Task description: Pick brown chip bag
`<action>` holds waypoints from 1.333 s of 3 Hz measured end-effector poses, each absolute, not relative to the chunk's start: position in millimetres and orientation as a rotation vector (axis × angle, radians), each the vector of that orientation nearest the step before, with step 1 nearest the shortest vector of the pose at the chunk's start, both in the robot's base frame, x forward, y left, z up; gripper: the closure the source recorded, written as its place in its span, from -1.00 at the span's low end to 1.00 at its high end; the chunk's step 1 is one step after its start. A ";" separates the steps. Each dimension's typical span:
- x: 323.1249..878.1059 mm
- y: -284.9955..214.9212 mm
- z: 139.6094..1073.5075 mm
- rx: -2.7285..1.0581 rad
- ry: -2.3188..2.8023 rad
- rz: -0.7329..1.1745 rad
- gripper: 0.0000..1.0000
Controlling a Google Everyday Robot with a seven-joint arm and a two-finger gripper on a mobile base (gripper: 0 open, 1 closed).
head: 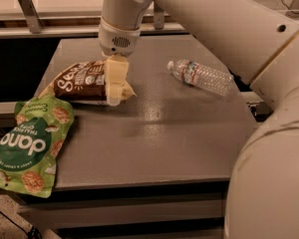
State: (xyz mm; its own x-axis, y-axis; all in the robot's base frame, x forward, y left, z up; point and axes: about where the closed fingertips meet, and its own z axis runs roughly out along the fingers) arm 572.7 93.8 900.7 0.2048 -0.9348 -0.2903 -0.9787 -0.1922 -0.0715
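my pincer [114,89] points straight down at the right end of the brown bag [79,81], its tip right at the bag's pale edge, and i cannot tell whether it is wide, narrow or gripping. the bag lies flat at the back left of the grey surface [154,133]. a green pouch [30,143] hangs over the left front edge, and a bottle [202,77] lies on its side well off to the right.
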 end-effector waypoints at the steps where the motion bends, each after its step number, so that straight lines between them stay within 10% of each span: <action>1: 579.5 94.8 884.3 -2.228 1.856 0.254 -1.00; 4: 602.2 76.9 865.8 -2.140 1.888 0.186 0.27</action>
State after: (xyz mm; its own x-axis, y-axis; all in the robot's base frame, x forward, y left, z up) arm 602.2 76.9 865.8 0.1376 -0.9504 -0.2788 -0.9866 -0.1065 -0.1240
